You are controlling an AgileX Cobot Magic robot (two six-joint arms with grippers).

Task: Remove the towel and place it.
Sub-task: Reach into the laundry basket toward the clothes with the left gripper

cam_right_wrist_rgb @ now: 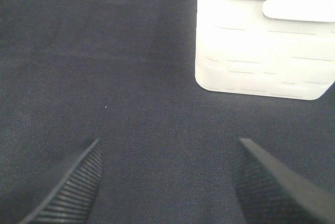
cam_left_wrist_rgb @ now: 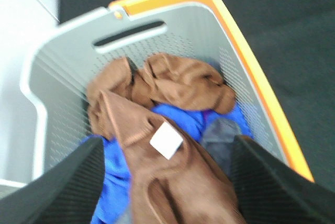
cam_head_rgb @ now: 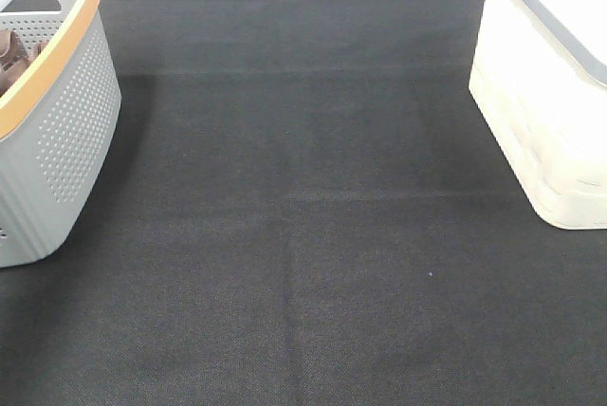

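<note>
The reddish-brown towel (cam_left_wrist_rgb: 178,85) lies crumpled in the grey basket (cam_left_wrist_rgb: 246,62) with the orange rim, its small white tag (cam_left_wrist_rgb: 166,140) facing up. In the exterior high view the basket (cam_head_rgb: 66,131) stands at the left edge, and a bit of the brown towel (cam_head_rgb: 11,55) shows inside it. My left gripper (cam_left_wrist_rgb: 167,145) hangs open over the basket, its black fingers (cam_left_wrist_rgb: 78,182) standing on either side of the towel's tagged part. My right gripper (cam_right_wrist_rgb: 168,148) is open above the black cloth with nothing between its fingers. Neither arm shows in the exterior high view.
A blue cloth (cam_left_wrist_rgb: 183,116) and a grey one (cam_left_wrist_rgb: 220,132) lie under the towel in the basket. A white lidded bin (cam_head_rgb: 550,93) stands at the right, and the right wrist view shows the same bin (cam_right_wrist_rgb: 261,46). Black fabric (cam_head_rgb: 303,235) covers the table.
</note>
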